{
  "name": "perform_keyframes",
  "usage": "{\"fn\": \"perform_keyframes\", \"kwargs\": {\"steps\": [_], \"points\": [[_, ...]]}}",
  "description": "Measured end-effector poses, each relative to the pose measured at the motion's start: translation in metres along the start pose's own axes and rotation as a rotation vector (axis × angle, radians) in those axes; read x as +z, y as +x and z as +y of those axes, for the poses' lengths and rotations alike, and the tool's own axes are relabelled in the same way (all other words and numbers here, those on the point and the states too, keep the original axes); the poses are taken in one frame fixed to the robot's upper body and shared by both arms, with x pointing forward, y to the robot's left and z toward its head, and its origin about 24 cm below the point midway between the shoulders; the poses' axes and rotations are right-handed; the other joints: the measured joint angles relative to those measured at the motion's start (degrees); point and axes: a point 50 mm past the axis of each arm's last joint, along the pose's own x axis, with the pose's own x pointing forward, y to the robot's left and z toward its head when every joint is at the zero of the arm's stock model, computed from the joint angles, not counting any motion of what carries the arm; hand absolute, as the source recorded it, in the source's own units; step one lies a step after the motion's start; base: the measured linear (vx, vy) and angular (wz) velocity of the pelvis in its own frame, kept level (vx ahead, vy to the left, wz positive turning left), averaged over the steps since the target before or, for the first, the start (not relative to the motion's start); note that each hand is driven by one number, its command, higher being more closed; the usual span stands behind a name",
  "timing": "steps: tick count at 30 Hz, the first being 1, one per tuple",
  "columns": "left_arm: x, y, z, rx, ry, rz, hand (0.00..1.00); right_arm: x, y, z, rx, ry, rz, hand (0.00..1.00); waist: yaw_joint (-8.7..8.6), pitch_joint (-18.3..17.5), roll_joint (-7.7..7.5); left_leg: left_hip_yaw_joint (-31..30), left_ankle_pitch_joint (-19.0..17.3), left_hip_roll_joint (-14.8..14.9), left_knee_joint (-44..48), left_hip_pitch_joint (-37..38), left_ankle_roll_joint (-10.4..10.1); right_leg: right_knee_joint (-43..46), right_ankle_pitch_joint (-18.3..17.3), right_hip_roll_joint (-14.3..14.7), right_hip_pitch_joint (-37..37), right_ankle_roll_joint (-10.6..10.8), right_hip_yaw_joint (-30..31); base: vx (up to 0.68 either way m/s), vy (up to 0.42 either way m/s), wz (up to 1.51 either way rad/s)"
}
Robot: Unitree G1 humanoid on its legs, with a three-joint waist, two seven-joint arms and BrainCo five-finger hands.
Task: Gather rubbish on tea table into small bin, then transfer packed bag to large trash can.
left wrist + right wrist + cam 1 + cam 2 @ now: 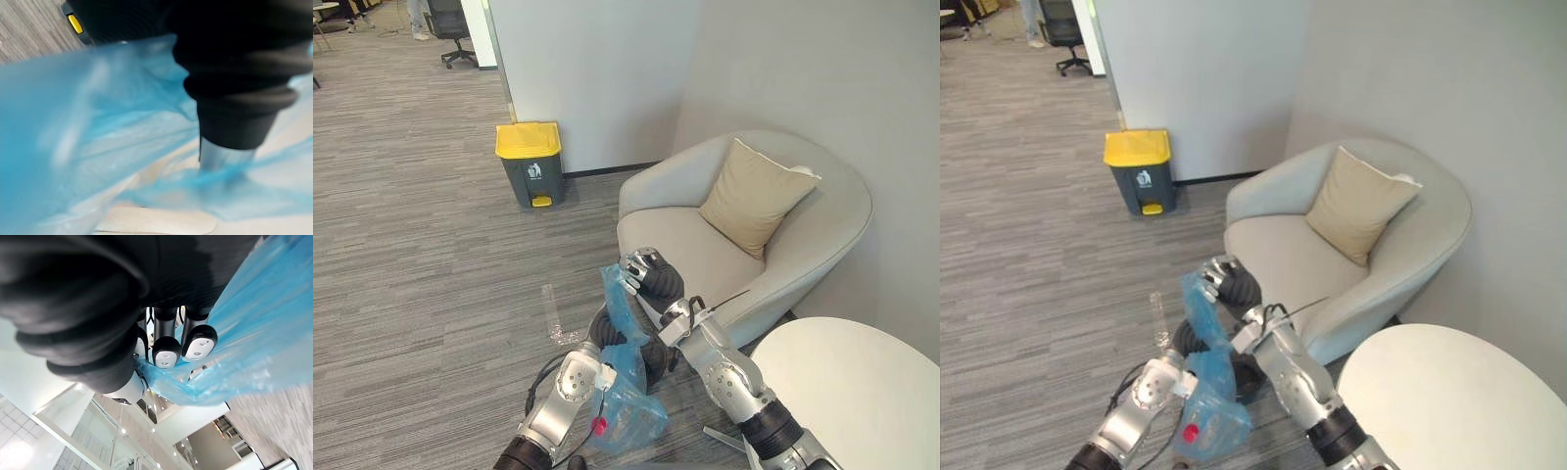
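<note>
Here, a thin, crinkled blue bag (631, 411) is being held above the striped grey carpet (431, 255), its top pinched in the curled right hand (651, 274). The left hand's (234, 88) grip cannot be told. Open floor is being left toward the yellow-lidded trash can (530, 162), and a rounded armchair (744, 225) is standing just beside.

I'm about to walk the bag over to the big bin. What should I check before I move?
1. Right hand closed on the top of the blue bag: ok.
2. Left hand grip on the bag: cannot tell, plastic covers it.
3. Bag mouth closed: cannot tell.
4. Trash can ready to receive the bag: not ok, its yellow lid is down.
5. Floor route to the can: not ok, a clear plastic piece lies ahead.
</note>
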Motion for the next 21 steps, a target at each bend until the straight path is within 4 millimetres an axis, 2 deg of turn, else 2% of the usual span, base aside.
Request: {"fn": "perform_keyframes", "kwargs": {"steps": [6,9,21], "points": [[-0.009,0.003,0.001,0.027,0.015,0.048,0.0,-0.008,0.005,0.014,0.065,0.034,0.038,1.0,-0.27,-0.3,-0.49,0.0,0.0,0.0,0.0,0.0,0.0,0.0,0.0,0.0,0.0,0.0,0.1,0.0,0.0,0.0],[-0.011,0.005,0.005,0.043,0.018,0.056,0.0,-0.007,0.007,0.029,0.13,0.054,0.032,1.0,-0.33,-0.4,-0.61,0.0,-0.1,0.0,0.0,0.0,-0.1,0.0,0.0,0.0,-0.1,0.0,0.2,0.0,0.0,0.0],[-0.016,0.008,0.009,0.082,-0.009,0.077,0.0,-0.001,0.016,0.059,0.274,0.096,0.033,1.0,-0.48,-0.4,-0.63,0.6,-0.4,0.1,0.0,0.2,-0.5,-0.4,0.5,0.2,-0.4,-0.1,1.4,0.0,-0.001,-0.05]]}}
